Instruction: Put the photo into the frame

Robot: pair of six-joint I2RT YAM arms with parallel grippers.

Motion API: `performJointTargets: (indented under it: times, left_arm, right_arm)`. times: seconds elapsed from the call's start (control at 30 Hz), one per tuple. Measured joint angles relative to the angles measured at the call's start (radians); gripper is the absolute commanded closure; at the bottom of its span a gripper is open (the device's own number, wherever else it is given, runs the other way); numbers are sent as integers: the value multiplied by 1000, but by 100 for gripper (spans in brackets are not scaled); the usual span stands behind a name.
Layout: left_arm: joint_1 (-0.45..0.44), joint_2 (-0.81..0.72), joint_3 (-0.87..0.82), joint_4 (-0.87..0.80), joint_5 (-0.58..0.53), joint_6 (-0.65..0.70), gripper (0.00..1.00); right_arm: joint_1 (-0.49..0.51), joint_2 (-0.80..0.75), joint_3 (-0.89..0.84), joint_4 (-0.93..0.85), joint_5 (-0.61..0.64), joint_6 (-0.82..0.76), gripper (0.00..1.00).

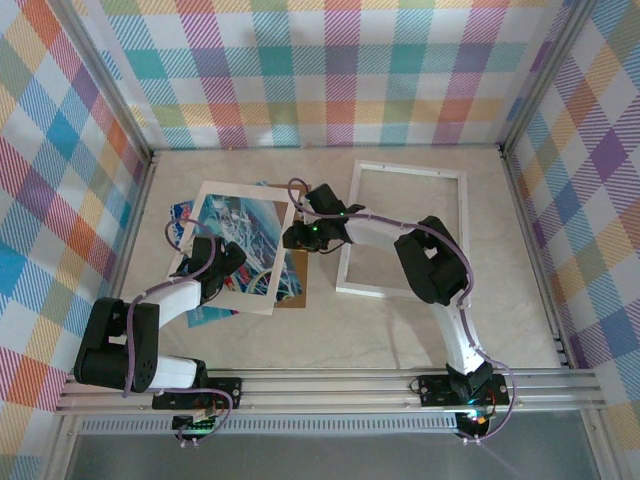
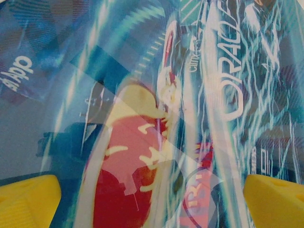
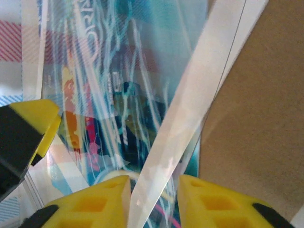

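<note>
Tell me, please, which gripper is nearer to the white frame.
Right. The right gripper, at the mat's edge, sits just left of the frame; the left gripper is farther left.

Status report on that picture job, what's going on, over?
Left gripper open over photo. Right gripper partly open at mat edge. Photo under mat, not yet in frame, which lies apart, right.

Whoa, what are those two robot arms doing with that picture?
The two arms are meant to put the photo into the frame; it isn't in yet. The frame lies empty on the right, the photo left of it under a cream mat. The left gripper, jaws open, is over the photo; the right gripper is partly open at the mat's edge.
</note>
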Motion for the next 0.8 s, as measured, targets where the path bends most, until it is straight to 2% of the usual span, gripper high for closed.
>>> performJointTargets:
  times: [0.1, 0.3, 0.5, 0.8]
  left_arm:
    - [0, 1, -1, 5, 0, 0, 0]
    - [0, 1, -1, 6, -1, 0, 0]
    - [1, 5, -1, 10, -11, 0, 0]
    - [1, -3, -3, 10, -8, 1, 0]
  right_arm:
    - [-2, 15, -5, 1, 7, -2, 55]
    - [-7, 27, -21, 33, -5, -2, 54]
    - [-10, 25, -55, 95, -21, -7, 64]
    - [-8, -51, -143, 157, -67, -6, 71]
